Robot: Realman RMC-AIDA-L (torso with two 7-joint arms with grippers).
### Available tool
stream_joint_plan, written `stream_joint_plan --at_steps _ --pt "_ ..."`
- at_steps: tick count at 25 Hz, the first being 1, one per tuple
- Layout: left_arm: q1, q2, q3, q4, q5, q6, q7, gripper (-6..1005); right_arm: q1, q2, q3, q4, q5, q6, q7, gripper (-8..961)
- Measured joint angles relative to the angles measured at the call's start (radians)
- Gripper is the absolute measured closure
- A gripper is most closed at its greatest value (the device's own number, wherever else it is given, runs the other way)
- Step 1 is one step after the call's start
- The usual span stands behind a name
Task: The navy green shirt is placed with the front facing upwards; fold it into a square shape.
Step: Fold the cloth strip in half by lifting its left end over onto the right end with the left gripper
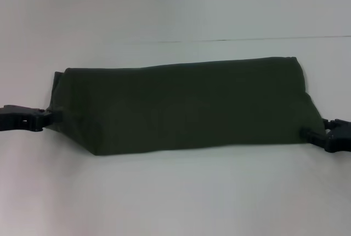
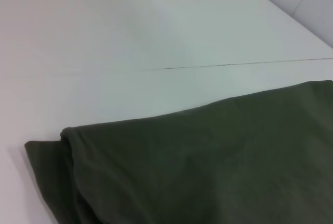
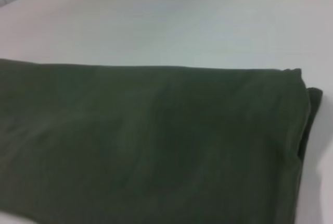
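The navy green shirt (image 1: 186, 107) lies across the white table as a wide dark olive band showing only plain fabric, no letters. My left gripper (image 1: 48, 117) is at the band's left end and is shut on the cloth there. My right gripper (image 1: 313, 133) is part open at the near right corner. The fabric lies loose between the two, its near edge slanting toward each gripper. The left wrist view shows the shirt (image 2: 208, 166) with a folded layer at its end. In the right wrist view the shirt (image 3: 145, 140) fills the picture with a doubled edge. Neither wrist view shows fingers.
The white table (image 1: 175, 192) extends in front of and behind the shirt. A thin dark seam (image 1: 230, 40) runs across the tabletop beyond the shirt's far edge. Nothing else stands on the table.
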Motion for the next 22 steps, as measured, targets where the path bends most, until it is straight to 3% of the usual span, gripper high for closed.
stream_joint_plan --at_steps 15,22 --pt "0.005 0.001 0.0 0.003 -0.001 0.005 0.0 921 0.011 0.0 -0.021 0.026 0.003 0.026 0.012 351" --pt "0.002 0.002 0.0 0.002 0.001 0.005 0.0 916 -0.003 -0.001 -0.014 0.018 0.004 0.011 0.008 485"
